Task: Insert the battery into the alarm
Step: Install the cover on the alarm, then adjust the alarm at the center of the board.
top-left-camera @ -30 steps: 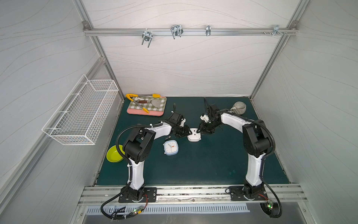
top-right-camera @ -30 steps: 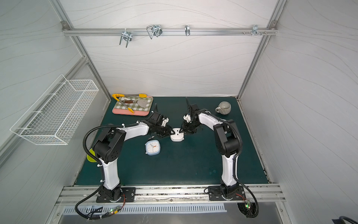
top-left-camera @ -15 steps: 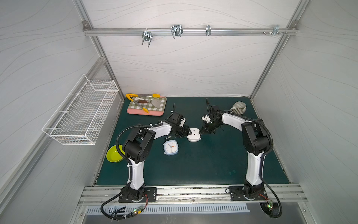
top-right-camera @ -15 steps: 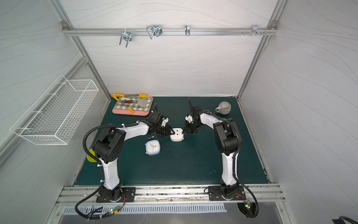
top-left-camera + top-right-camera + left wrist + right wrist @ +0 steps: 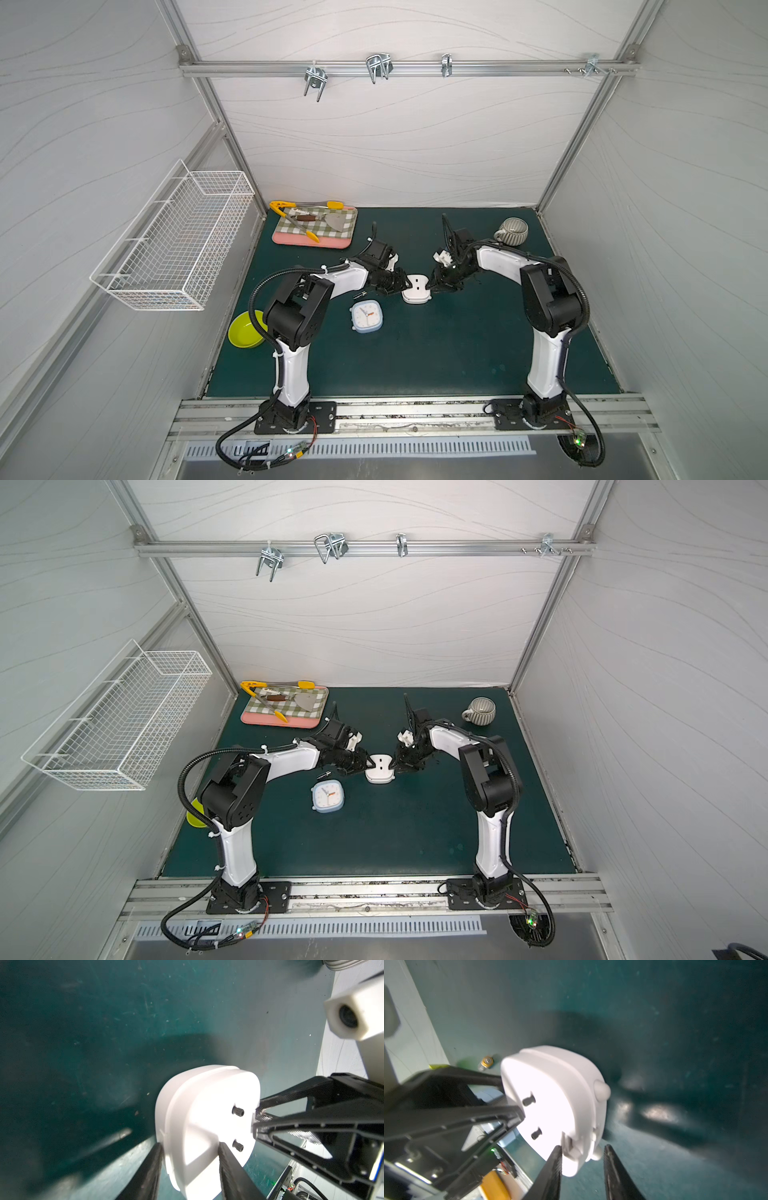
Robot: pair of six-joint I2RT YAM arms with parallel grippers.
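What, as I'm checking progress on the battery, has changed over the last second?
Only the right end effector moved: it edged slightly toward its own side, staying at the alarm, whose edge its fingers now straddle. Nothing was taken or let go. The left end effector still clamps the alarm; the battery still lies on the mat by the blue clock.

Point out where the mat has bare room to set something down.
Widest patch: the mat between left arm base and right arm base, in front of the blue clock. A smaller one at the back, between the checked tray and the mug. Crowded: the centre, where white alarm, battery and clock cluster, jaws on both sides.
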